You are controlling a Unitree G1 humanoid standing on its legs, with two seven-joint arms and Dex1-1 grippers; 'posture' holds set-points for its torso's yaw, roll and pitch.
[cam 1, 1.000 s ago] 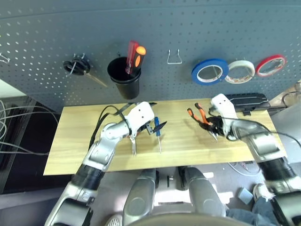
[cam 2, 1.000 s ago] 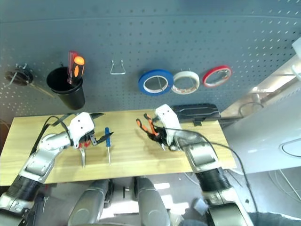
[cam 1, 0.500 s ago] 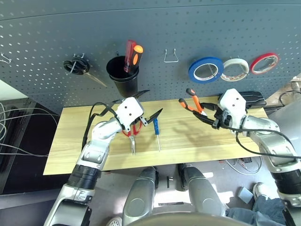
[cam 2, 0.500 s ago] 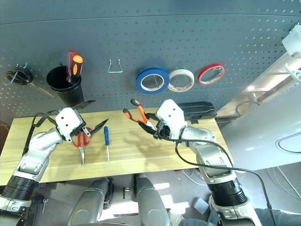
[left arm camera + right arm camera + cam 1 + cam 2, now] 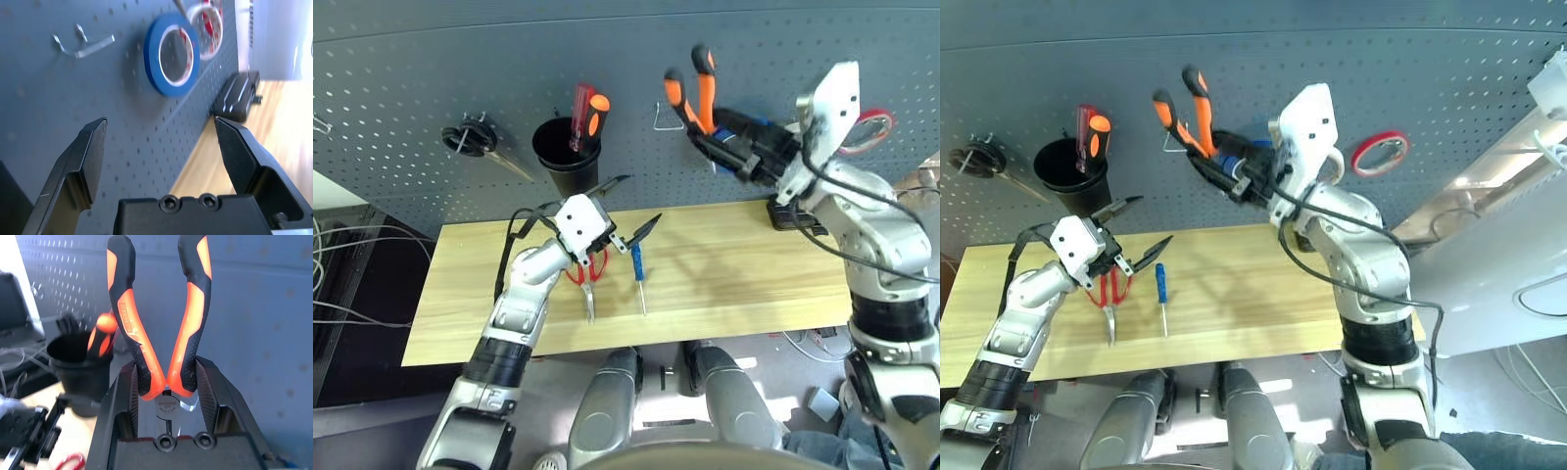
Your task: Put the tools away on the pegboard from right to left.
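Note:
My right gripper [image 5: 720,147] is raised to the pegboard [image 5: 411,59] and is shut on the orange-and-black-handled pliers [image 5: 190,318]. It grips them near the pivot, and the handles [image 5: 690,88] point up beside a bare metal hook [image 5: 658,119]. My left gripper [image 5: 641,199] hovers open well above the wooden table [image 5: 724,284]. The red-handled scissors [image 5: 597,264] lie under it, and the slim blue-handled screwdriver [image 5: 638,264] lies just to its right. The wide blue tape roll [image 5: 151,54] hangs on the pegboard, partly behind my right gripper.
A black cup [image 5: 570,162] on the pegboard holds a red and an orange screwdriver [image 5: 587,108]. A dark tool [image 5: 470,137] hangs at the far left. A red tape roll [image 5: 1381,152] hangs at the right. A black case [image 5: 239,95] lies at the table's back right.
My right arm has lifted the pliers from just above the table up to the pegboard beside the hook. The left gripper has stayed open over the scissors.

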